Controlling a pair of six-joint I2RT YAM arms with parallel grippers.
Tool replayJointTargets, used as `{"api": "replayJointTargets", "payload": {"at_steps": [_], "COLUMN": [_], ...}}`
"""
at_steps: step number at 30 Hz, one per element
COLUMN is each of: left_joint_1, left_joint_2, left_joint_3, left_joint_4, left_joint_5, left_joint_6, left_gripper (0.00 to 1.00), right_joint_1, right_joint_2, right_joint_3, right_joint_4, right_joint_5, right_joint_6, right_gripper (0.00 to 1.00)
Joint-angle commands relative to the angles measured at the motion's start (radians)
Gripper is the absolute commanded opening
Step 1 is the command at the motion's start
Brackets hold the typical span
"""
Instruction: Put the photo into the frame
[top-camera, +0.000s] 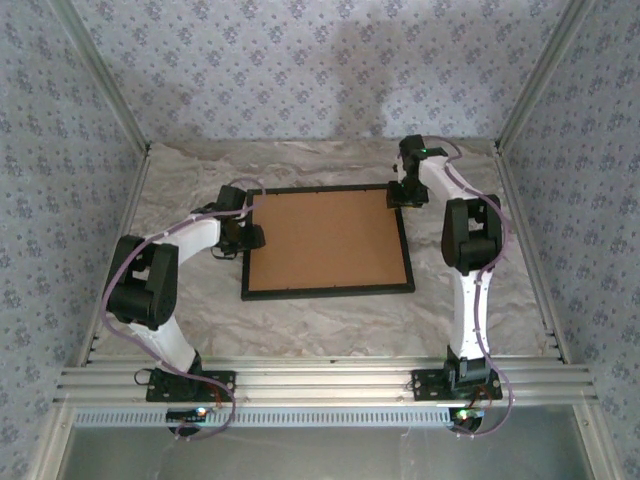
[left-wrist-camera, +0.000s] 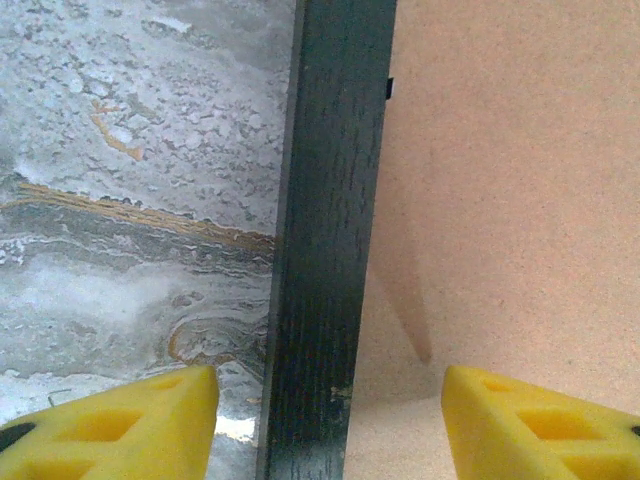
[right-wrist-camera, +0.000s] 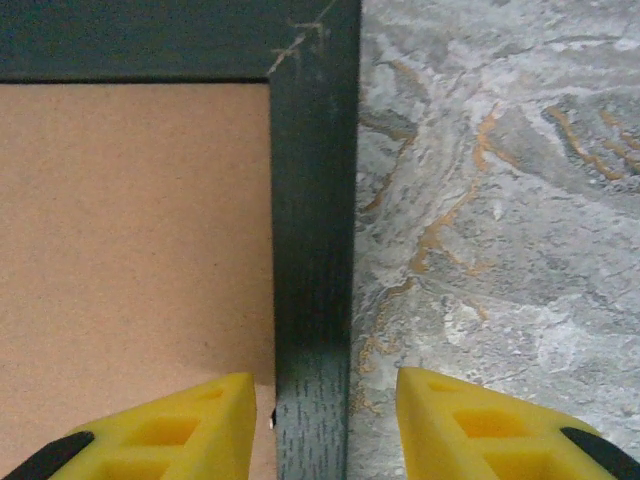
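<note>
The thin black frame (top-camera: 325, 290) lies flat on the marbled table with a plain brown backing board (top-camera: 325, 238) filling it. The photo is hidden. My left gripper (top-camera: 250, 237) is at the frame's left side. In the left wrist view its yellow fingers straddle the frame bar (left-wrist-camera: 325, 250), open, with a gap on each side, and the gripper (left-wrist-camera: 330, 425) is centred over the bar. My right gripper (top-camera: 400, 195) is at the frame's far right corner. In the right wrist view this gripper (right-wrist-camera: 325, 420) straddles the right bar (right-wrist-camera: 312, 250), open; its left finger (right-wrist-camera: 200, 425) sits close to the bar over the board.
Patterned walls and metal posts close in the table (top-camera: 480, 300) on the left, back and right. An aluminium rail (top-camera: 320, 382) carrying both arm bases runs along the near edge. Bare marbled surface lies around the frame on all sides.
</note>
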Motion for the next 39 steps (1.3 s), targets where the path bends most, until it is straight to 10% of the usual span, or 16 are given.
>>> {"api": "replayJointTargets", "payload": {"at_steps": [1, 39], "left_joint_1": [-0.013, -0.022], "left_joint_2": [0.018, 0.043], "left_joint_3": [0.030, 0.051], "left_joint_4": [-0.016, -0.035], "left_joint_5": [-0.010, -0.044], "left_joint_6": [0.013, 0.038], "left_gripper": [0.59, 0.49], "right_joint_1": [0.011, 0.004], "right_joint_2": [0.015, 0.035], "right_joint_3": [0.000, -0.065], "right_joint_4": [-0.045, -0.013], "right_joint_5": [0.036, -0.019], "right_joint_6": [-0.012, 0.017], "right_gripper": [0.42, 0.44]}}
